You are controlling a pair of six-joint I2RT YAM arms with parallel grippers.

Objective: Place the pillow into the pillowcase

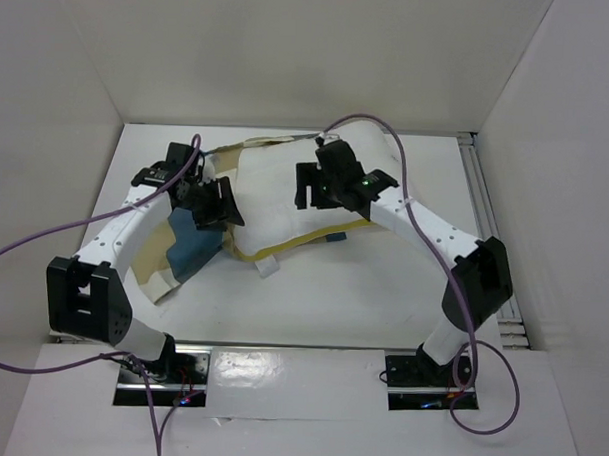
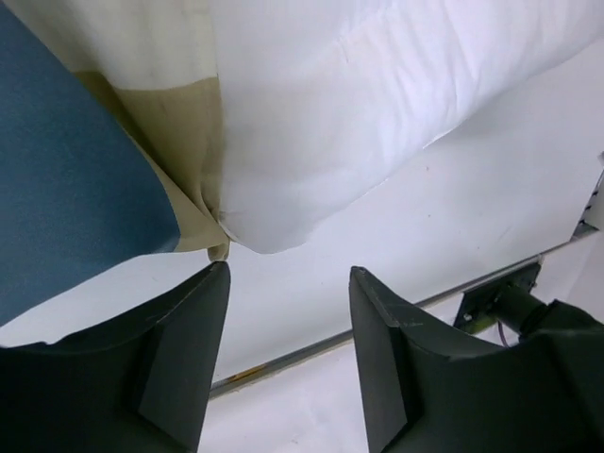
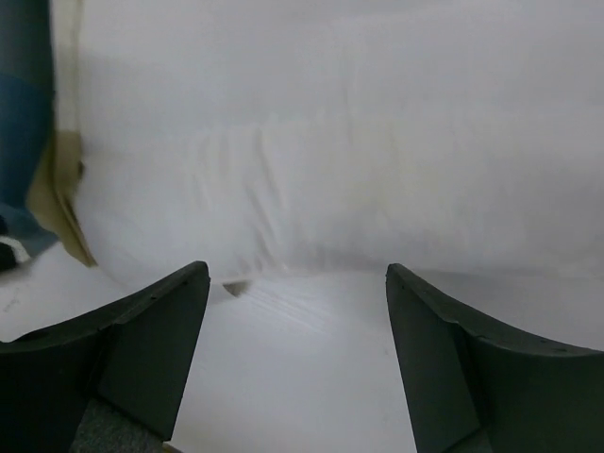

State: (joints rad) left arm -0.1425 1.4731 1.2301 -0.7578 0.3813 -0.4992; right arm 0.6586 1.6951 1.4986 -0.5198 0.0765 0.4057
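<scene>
The white pillow (image 1: 275,202) lies in the middle of the table, its yellow piping along the near edge. The checked pillowcase (image 1: 189,249) lies bunched at its left, with blue and tan blocks showing. My left gripper (image 1: 213,203) hangs over the pillow's left edge where it meets the pillowcase. In the left wrist view it (image 2: 288,274) is open and empty, just short of the pillow's corner (image 2: 359,104) and the blue cloth (image 2: 66,189). My right gripper (image 1: 321,184) is above the pillow's middle. In the right wrist view it (image 3: 297,274) is open and empty over the pillow (image 3: 330,160).
A metal rail (image 1: 485,214) runs along the table's right side. White walls enclose the back and both sides. A small white tag (image 1: 268,269) lies by the pillow's near edge. A rail (image 2: 311,349) and a black bracket (image 2: 510,297) show in the left wrist view.
</scene>
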